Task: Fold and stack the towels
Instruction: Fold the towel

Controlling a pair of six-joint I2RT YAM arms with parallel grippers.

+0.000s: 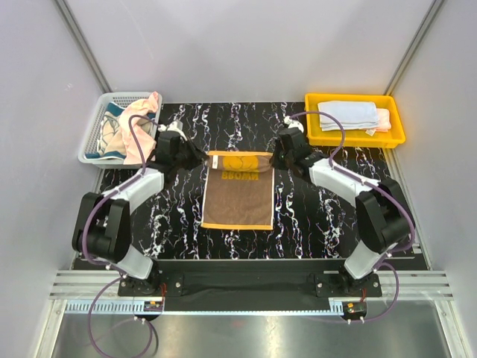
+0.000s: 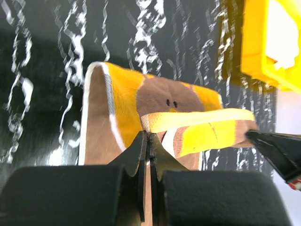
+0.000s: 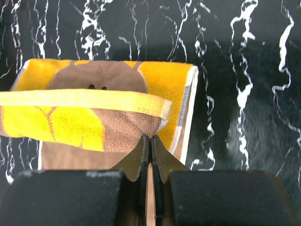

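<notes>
L gripper [image 1: 200,157] clenched on brown towel's [image 1: 238,200] far-left corner. Towel lies mid-table [image 1: 320,216], long axis far-to-near, far edge raised. R gripper [image 1: 276,158] clenched on far-right corner. Fold prob. goes nearward, both arms equally close.

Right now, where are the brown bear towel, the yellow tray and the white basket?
brown towel [image 1: 238,198]: top view, on its plain brown middle.
yellow tray [image 1: 350,141]: top view, on its near wall.
white basket [image 1: 92,134]: top view, on its left wall.
</notes>
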